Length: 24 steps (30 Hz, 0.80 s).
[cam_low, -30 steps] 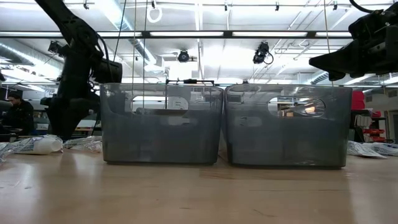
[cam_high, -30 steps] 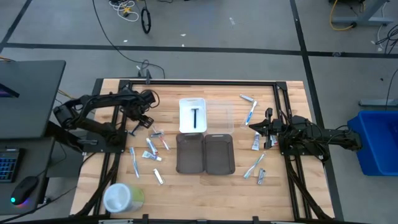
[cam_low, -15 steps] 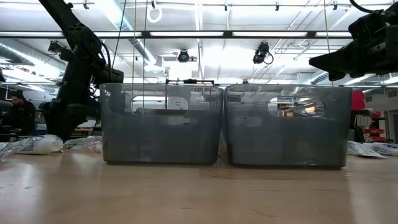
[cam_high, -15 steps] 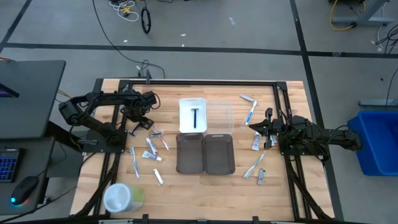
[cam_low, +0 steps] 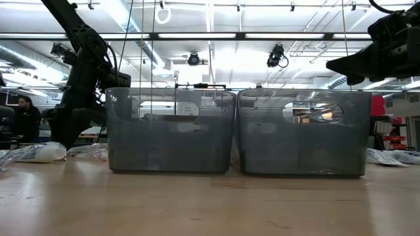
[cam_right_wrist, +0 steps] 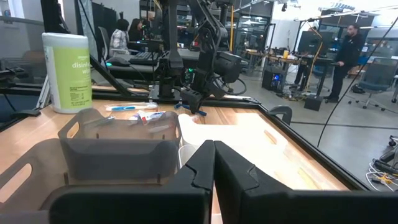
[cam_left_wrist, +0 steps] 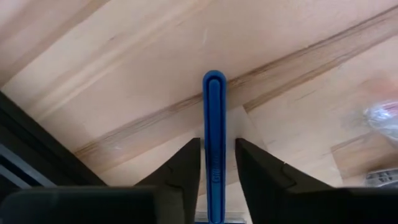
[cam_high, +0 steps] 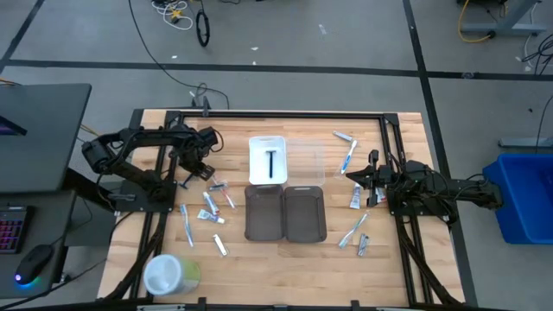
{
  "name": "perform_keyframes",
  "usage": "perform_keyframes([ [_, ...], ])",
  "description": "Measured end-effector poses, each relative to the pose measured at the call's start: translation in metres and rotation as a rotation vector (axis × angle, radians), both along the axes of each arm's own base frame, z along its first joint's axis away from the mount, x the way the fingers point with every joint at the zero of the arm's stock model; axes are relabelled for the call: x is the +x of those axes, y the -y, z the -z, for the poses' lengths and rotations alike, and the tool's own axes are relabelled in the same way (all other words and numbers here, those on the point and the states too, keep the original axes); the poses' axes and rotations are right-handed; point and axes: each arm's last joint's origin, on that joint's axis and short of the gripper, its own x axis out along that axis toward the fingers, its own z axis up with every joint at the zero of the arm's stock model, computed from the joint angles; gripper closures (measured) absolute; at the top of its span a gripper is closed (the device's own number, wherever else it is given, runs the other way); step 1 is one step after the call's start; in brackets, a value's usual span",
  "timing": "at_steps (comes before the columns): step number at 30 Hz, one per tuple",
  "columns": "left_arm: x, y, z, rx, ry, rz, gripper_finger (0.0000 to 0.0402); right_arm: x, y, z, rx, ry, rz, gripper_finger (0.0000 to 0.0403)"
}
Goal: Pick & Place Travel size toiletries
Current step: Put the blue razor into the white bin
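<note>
toiletries (cam_high: 214,201), small tubes and slim toothbrushes, lie scattered on the wooden tabletop (cam_high: 233,250) on either side of two grey trays (cam_high: 285,212), with one blue razor (cam_left_wrist: 214,149) standing between the fingers (cam_left_wrist: 184,171) of the left end effector (cam_high: 198,168), which are closing on its handle just above the boards. the right end effector (cam_high: 356,175) hangs over the far side of the tabletop, its fingers pressed together on nothing. a white tray (cam_high: 267,159) with a black stick (cam_high: 270,161) inside sits behind the grey trays, and a white-and-green container (cam_high: 170,273) stands at the near left corner. beyond the tabletop, grey floor with dark tape lines (cam_high: 259,67) and loose cables (cam_high: 186,17) spreads out; a blue bin (cam_high: 523,197) stands at the right. people (cam_right_wrist: 347,56) stand among desks in the brightly lit room.
</note>
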Motion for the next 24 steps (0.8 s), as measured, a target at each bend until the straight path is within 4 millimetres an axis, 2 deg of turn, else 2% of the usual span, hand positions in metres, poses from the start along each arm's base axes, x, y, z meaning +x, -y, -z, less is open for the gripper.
perform_keyframes([
  [11,-0.0001,0.0002,0.0002,-0.002,0.001,-0.005,0.0349,0.0000,0.0000,0.0000,0.000,0.000,0.000,0.0390],
  [24,0.0000,0.0001,0.0001,-0.004,0.004,-0.009,0.0352,0.0000,0.0000,0.0000,0.000,0.000,0.000,0.0389],
])
